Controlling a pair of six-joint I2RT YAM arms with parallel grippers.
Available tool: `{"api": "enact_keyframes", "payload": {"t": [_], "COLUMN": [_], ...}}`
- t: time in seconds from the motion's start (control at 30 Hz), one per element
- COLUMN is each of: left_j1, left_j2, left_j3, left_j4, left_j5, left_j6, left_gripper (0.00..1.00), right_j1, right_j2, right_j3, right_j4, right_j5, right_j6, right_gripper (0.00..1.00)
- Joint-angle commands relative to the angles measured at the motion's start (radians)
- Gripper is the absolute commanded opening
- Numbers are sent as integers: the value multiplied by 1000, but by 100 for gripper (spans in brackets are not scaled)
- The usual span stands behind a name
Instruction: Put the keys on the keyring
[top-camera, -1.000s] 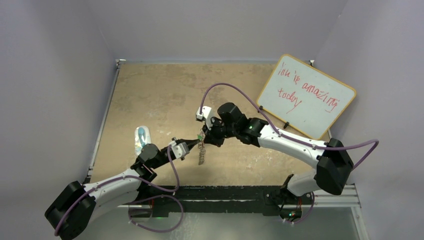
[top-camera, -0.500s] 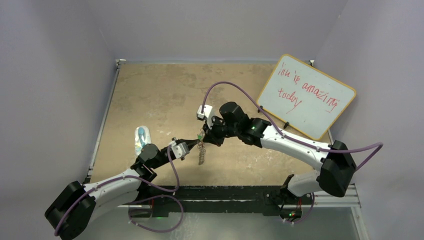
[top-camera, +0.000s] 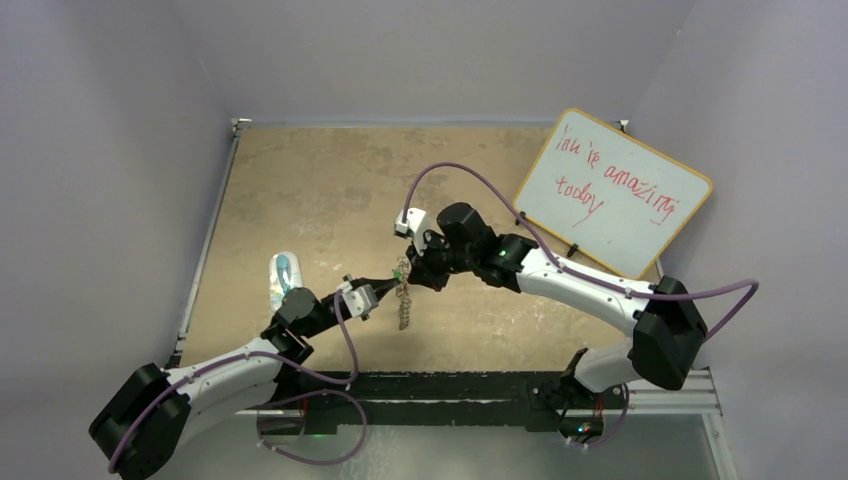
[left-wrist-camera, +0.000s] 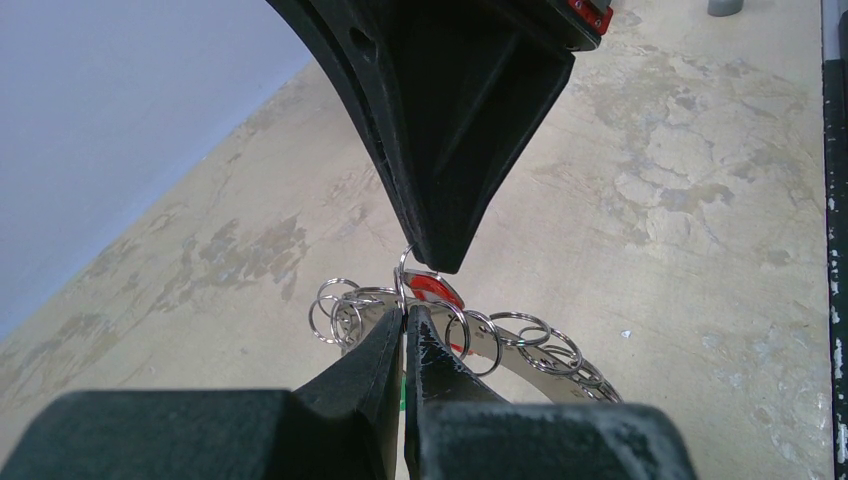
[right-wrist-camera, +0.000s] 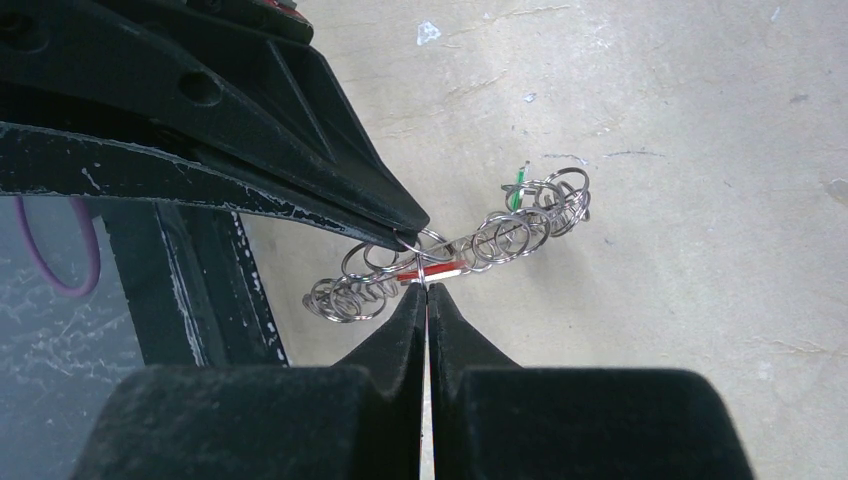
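**Both arms pinch at the keyring, grips half hidden**

The left fingers (left-wrist-camera: 404, 322) are closed tight on the rim of the keyring (left-wrist-camera: 530, 352), among its small wire loops. Their own bulk cuts off the ring's near side. The right fingers (right-wrist-camera: 426, 300) are closed too, tips on the red key (right-wrist-camera: 437, 269), which lies against the ring's fringe. The two sets of tips almost meet, so whether the red key is threaded onto the ring cannot be told. The green key (right-wrist-camera: 517, 180) shows only as a thin sliver among loops at the ring's far end. From above, the ring is a small tangle hanging over the counter (top-camera: 320, 190), with the green key a small patch at the left fingertips. A clear bluish object (top-camera: 283, 277) lies near the left arm, and a whiteboard (top-camera: 612, 190) stands at the right.
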Motion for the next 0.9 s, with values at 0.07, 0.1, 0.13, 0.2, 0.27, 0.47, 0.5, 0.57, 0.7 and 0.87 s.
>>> {"api": "enact_keyframes", "payload": {"t": [0.07, 0.1, 0.13, 0.2, 0.27, 0.47, 0.5, 0.57, 0.7, 0.87], "left_j1": [-2, -1, -2, -2, -1, -2, -2, -1, -2, -1], "left_j2": [-11, -10, -11, -8, -7, -13, -13, -14, -14, -12], "left_j3": [28, 28, 28, 27, 27, 25, 25, 25, 27, 27], "left_j4": [8, 9, 10, 14, 15, 11, 11, 10, 9, 10], "left_j5": [7, 7, 7, 8, 10, 8, 8, 8, 8, 8], "left_j6": [-13, -14, -14, -15, -15, -15, -16, -15, -15, -15], "left_gripper": [0, 0, 0, 0, 0, 0, 0, 0, 0, 0], "right_j1": [-8, -8, -8, -8, -8, -13, -12, -14, -14, -16], "right_j2": [-32, -32, -31, -22, -10, 12, 15, 21, 26, 22], "right_j3": [11, 12, 13, 17, 26, 42, 48, 60, 76, 78], "right_j4": [20, 20, 20, 16, 5, -11, -16, -27, -38, -37], "right_j5": [-11, -12, -11, -12, -12, -22, -26, -41, -67, -73], "right_j6": [12, 12, 13, 16, 15, 24, 27, 23, 17, 24], "right_gripper": [0, 0, 0, 0, 0, 0, 0, 0, 0, 0]}}
